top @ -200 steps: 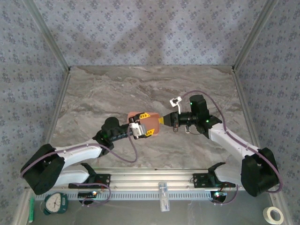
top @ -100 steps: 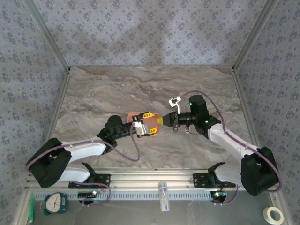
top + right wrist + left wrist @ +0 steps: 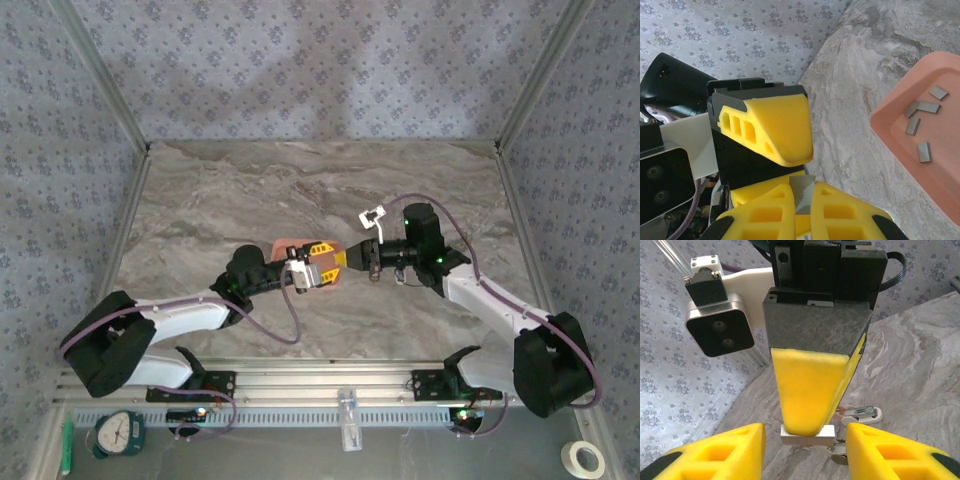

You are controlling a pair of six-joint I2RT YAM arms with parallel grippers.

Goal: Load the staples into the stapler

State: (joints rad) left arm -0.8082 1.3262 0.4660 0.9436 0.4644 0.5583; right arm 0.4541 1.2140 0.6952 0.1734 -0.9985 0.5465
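A short grey strip of staples (image 3: 802, 196) is pinched between the yellow fingers of my right gripper (image 3: 803, 188), which is shut on it. In the left wrist view the same strip of staples (image 3: 807, 435) pokes out under a right-gripper finger. My left gripper (image 3: 806, 450) is open, one finger on each side of the strip and clear of it. Both meet mid-table: left gripper (image 3: 320, 266), right gripper (image 3: 348, 259). The small pink-and-white stapler (image 3: 374, 215) lies open on the table behind them, and the stapler (image 3: 862, 413) shows past the strip.
The salmon-pink tray (image 3: 940, 180) holds several loose staple strips (image 3: 923, 151) and lies just left of the grippers, the tray (image 3: 284, 245) partly under my left gripper. Patterned walls close in the marble tabletop (image 3: 250, 190).
My left arm has reached rightward, bringing its open gripper up around the strip in the right gripper. The right arm has stayed still.
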